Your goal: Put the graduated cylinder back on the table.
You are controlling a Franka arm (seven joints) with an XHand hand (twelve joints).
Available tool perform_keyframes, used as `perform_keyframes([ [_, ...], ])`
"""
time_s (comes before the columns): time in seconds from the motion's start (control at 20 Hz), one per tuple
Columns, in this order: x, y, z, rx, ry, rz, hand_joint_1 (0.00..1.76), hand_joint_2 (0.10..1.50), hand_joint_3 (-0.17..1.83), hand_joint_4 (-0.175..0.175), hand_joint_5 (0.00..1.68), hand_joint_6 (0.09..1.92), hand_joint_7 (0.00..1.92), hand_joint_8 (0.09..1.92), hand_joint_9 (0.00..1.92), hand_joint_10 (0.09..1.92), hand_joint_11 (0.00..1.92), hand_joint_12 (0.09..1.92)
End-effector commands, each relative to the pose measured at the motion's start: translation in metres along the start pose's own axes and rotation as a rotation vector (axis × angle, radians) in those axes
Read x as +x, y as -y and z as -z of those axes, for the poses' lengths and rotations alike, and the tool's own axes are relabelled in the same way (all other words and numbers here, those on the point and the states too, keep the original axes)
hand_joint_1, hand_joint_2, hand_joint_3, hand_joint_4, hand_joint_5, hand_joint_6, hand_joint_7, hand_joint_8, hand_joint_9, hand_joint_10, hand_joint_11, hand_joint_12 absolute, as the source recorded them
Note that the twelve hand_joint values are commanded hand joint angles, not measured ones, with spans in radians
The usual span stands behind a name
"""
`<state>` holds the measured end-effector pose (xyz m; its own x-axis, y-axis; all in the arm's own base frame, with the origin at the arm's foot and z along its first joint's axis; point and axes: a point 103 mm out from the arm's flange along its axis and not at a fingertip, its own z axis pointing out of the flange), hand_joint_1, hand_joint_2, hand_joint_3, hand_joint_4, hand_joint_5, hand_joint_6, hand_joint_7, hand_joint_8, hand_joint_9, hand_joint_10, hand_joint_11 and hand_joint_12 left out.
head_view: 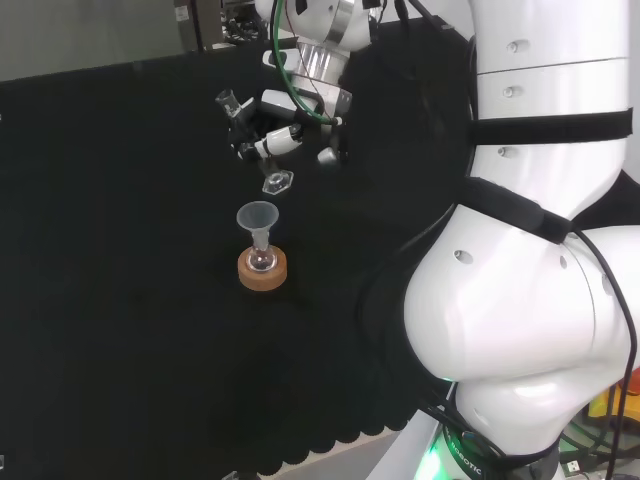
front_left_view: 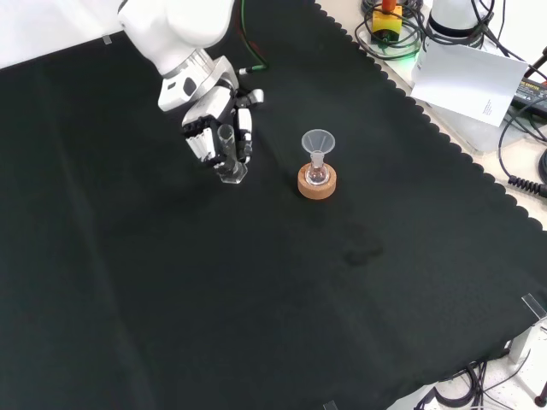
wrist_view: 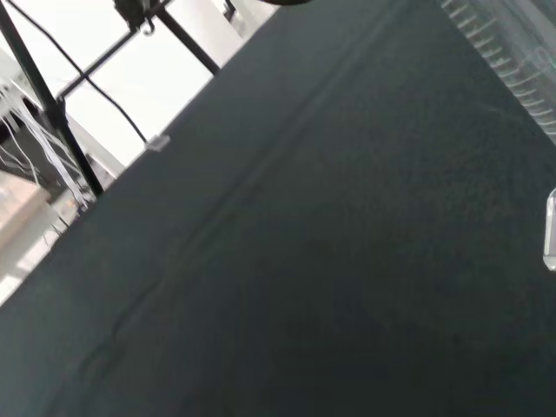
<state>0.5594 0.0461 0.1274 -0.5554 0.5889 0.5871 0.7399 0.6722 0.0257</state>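
The clear graduated cylinder [head_view: 252, 140] is held tilted in the hand [head_view: 283, 137], whose fingers curl round its middle. Its mouth points up and away and its hexagonal foot [head_view: 278, 182] is lowest. In the front view the hand [front_left_view: 211, 121] comes in from the top and the cylinder [front_left_view: 226, 147] stands between its fingers, foot [front_left_view: 231, 176] well above the cloth. The wrist view shows the cylinder's graduated wall [wrist_view: 511, 54] over bare black cloth.
A small flask with a clear funnel [head_view: 257, 217] sits on a cork ring [head_view: 263, 271] just in front of the hand; in the front view the cork ring [front_left_view: 317, 182] is to the hand's right. Cables and a white sheet [front_left_view: 466, 79] lie beyond the cloth's scalloped edge.
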Motion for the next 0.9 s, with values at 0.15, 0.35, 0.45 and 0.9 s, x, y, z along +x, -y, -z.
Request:
perform_keyframes([
  [0.15, -0.013, -0.029, -0.015, -0.043, -0.104, 0.060, 1.14, 1.16, -0.10, -0.129, 1.01, 0.99, 1.30, 0.19, 1.43, 0.09, 1.36, 0.66],
  [0.35, -0.019, -0.036, -0.022, -0.063, -0.141, 0.070, 1.14, 1.16, -0.10, -0.131, 1.01, 0.99, 1.30, 0.19, 1.43, 0.09, 1.35, 0.66],
  [0.45, -0.023, -0.038, -0.024, -0.067, -0.149, 0.071, 1.14, 1.16, -0.10, -0.133, 1.01, 0.99, 1.30, 0.19, 1.43, 0.09, 1.35, 0.66],
  [0.9, -0.035, -0.038, -0.025, -0.157, -0.155, 0.076, 1.14, 1.16, -0.11, -0.136, 1.01, 0.99, 1.26, 0.17, 1.39, 0.09, 1.32, 0.66],
])
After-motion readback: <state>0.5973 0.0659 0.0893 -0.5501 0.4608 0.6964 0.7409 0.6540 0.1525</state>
